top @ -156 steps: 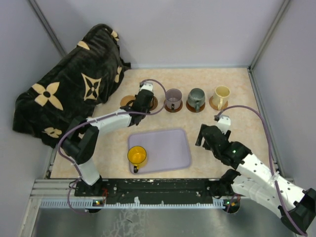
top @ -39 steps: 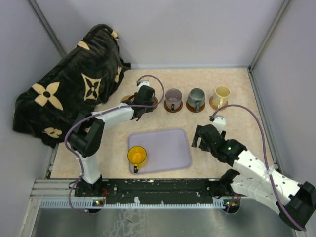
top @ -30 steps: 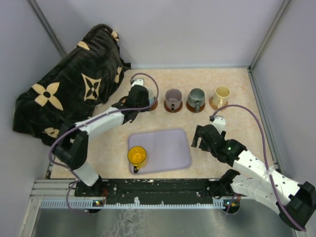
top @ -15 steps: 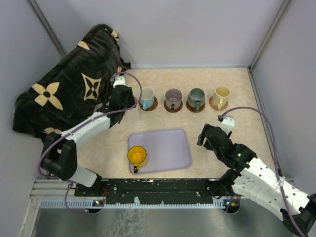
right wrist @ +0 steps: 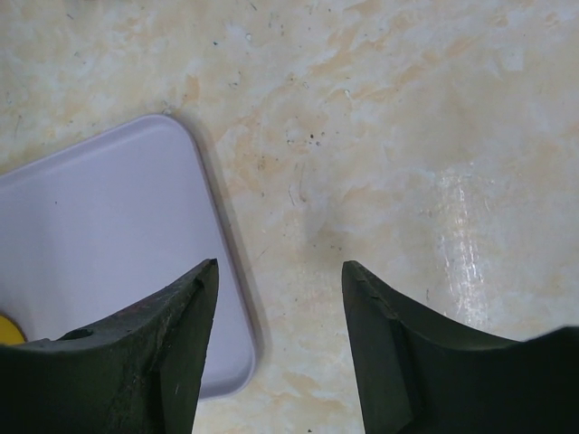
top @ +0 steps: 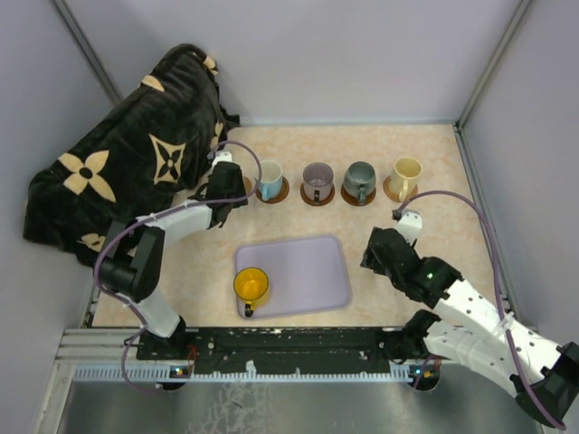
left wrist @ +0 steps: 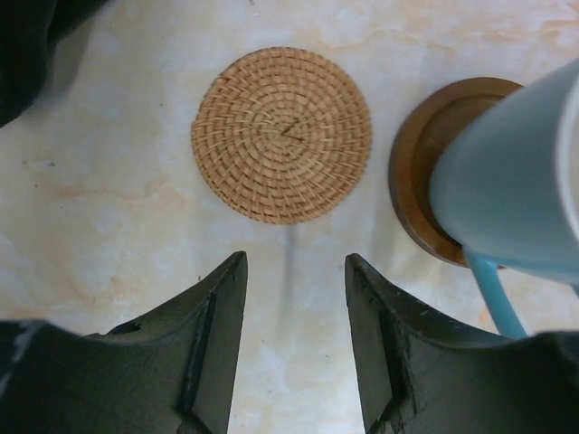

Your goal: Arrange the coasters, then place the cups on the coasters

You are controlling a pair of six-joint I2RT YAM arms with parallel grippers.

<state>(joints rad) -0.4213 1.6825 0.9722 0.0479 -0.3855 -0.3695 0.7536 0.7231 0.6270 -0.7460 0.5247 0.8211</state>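
My left gripper (left wrist: 294, 271) is open and empty, just short of a bare woven tan coaster (left wrist: 281, 134). To its right a light blue cup (left wrist: 511, 181) stands on a dark brown coaster (left wrist: 425, 181). From above, the left gripper (top: 228, 188) sits left of that blue cup (top: 269, 181). The mauve cup (top: 317, 181), the dark grey-green cup (top: 359, 181) and the cream cup (top: 406, 176) each stand on a coaster in the same row. A yellow cup (top: 251, 285) stands on the lavender tray (top: 303, 271). My right gripper (top: 371, 257) hangs open and empty beside the tray's right edge (right wrist: 90, 262).
A black blanket with tan flower shapes (top: 127, 154) is heaped at the far left, close behind the left gripper. Grey walls close in the table at the back and on both sides.
The left gripper has drawn back to the left from the dark coaster, leaving the blue cup on it. The right gripper's jaws have narrowed and that arm has shifted slightly.
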